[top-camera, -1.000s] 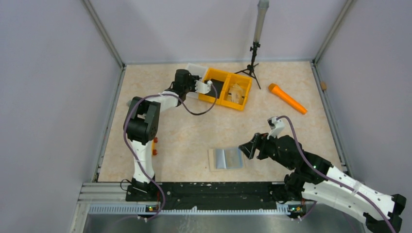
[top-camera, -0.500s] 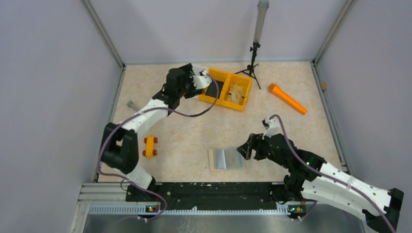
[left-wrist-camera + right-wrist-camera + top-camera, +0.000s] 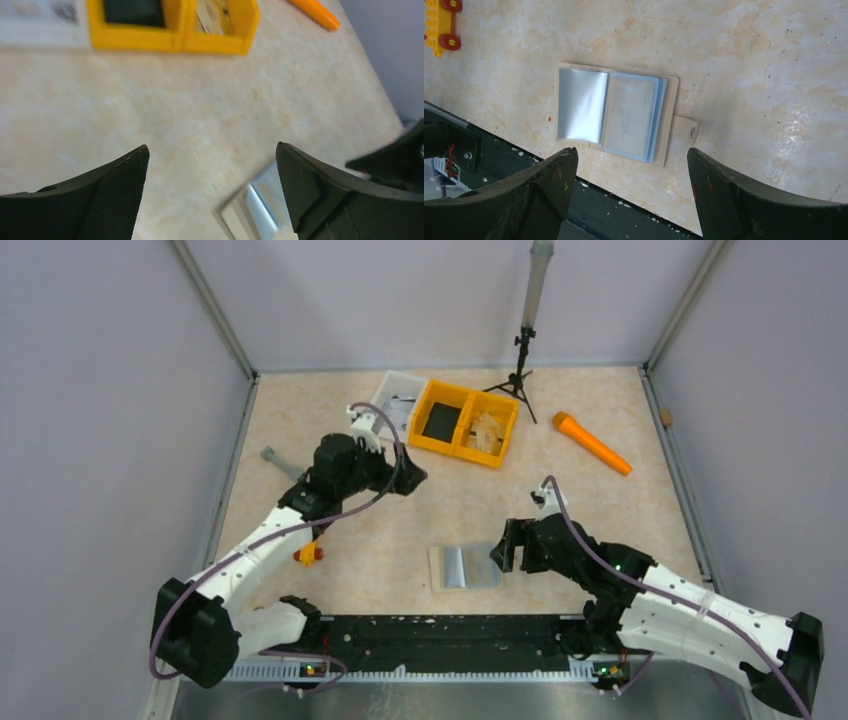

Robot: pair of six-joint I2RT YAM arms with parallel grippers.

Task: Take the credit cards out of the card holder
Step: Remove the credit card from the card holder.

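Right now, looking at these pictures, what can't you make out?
- Card holder, right wrist view: glare on the shiny sleeves hides how many cards remain.
- Card holder, left wrist view: cut off by the bottom edge.
- White bin, top view: contents too small; left wrist view blurs and crops it.
- Yellow bin, right compartment: contents too small to name.

- We can read no words, brands or numbers anywhere.
- The white bin (image 3: pixel 45 37) carries dark print, too blurred for us to read.
- In the open card holder (image 3: pixel 574 107), the top sleeve (image 3: pixel 629 115) shows a faint mark we cannot make out.
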